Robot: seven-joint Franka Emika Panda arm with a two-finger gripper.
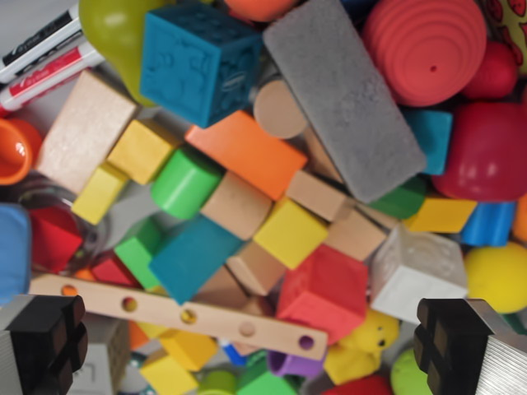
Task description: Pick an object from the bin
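Cluttered bin contents fill the wrist view: blocks, balls, markers. Gripper hangs spread wide, empty, its 2 pads at the bottom corners. Between them lie the red block and holed wooden strip. Descend vertically, centre on 1 object, avoid neighbours.

Claw — 2 black ridged pads on ribbed silver fingers.

Between the jaws lies a bare wooden strip with drilled holes, while beyond it are a rough matt grey sponge block and a glossy ridged red plastic dome.
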